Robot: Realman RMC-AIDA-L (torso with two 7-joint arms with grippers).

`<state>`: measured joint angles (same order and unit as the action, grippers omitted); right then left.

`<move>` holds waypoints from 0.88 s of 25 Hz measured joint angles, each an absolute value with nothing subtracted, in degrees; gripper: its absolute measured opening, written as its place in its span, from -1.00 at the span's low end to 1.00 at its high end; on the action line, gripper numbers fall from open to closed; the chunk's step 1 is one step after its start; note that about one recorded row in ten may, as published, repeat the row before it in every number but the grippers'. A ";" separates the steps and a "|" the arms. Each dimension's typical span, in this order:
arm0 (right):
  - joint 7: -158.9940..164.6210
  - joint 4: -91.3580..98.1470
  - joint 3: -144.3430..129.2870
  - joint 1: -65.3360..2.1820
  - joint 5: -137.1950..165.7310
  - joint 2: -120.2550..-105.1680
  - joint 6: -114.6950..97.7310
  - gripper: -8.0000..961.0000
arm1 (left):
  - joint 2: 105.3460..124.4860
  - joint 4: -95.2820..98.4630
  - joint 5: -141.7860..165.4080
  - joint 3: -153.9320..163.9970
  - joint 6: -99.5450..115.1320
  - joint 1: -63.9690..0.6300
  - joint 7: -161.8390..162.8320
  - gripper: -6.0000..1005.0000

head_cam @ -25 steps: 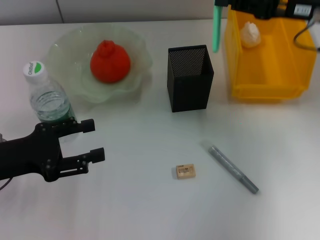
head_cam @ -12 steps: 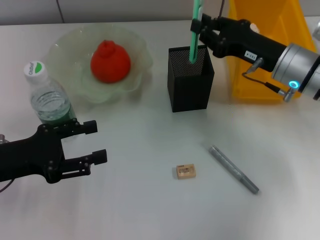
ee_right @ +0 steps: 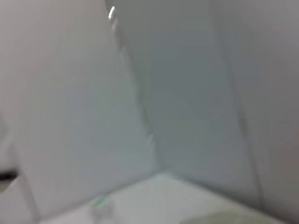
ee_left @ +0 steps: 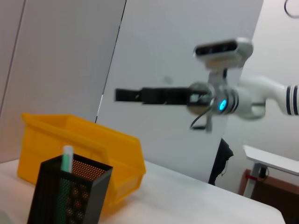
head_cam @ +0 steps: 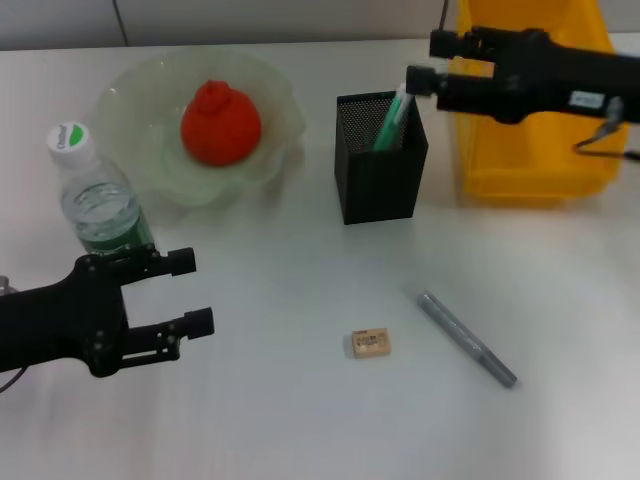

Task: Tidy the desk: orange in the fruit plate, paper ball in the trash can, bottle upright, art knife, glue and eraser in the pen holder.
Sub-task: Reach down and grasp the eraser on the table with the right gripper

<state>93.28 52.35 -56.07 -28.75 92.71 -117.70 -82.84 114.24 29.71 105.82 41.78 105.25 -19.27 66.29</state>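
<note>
The orange [head_cam: 220, 122] lies in the pale green fruit plate [head_cam: 128, 92]. Left of the plate the bottle [head_cam: 95, 195] stands upright. A slim green stick [head_cam: 392, 120] leans inside the black mesh pen holder [head_cam: 380, 180]; whether it is the art knife or the glue I cannot tell. My right gripper [head_cam: 425, 62] hovers open and empty just above the holder's far right corner. Its arm crosses the yellow trash can [head_cam: 530, 160] and hides the paper ball. The tan eraser [head_cam: 370, 343] and a grey stick-shaped tool [head_cam: 466, 338] lie on the desk. My left gripper [head_cam: 195, 291] is open near the bottle.
In the left wrist view the pen holder [ee_left: 70, 191] with the green stick [ee_left: 67, 156] stands in front of the trash can [ee_left: 93, 144], and the right arm's gripper [ee_left: 128, 94] reaches over them. The white desk [head_cam: 300, 400] ends near the wall behind.
The right gripper let go of the green stick, which now leans in the pen holder, and came down a little. The left arm has barely shifted.
</note>
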 joint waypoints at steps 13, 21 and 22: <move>130.18 84.94 -70.92 -41.49 136.20 -118.90 -111.11 0.58 | 113.89 29.83 105.81 41.41 107.25 -19.08 66.83 0.54; 134.51 72.94 -90.65 -45.87 140.16 -119.59 -96.29 0.58 | 113.90 29.74 105.81 41.56 107.30 -19.07 66.81 0.54; 134.52 71.59 -92.43 -46.16 140.03 -119.62 -94.36 0.58 | 113.95 29.74 105.81 41.66 107.28 -19.07 66.81 0.54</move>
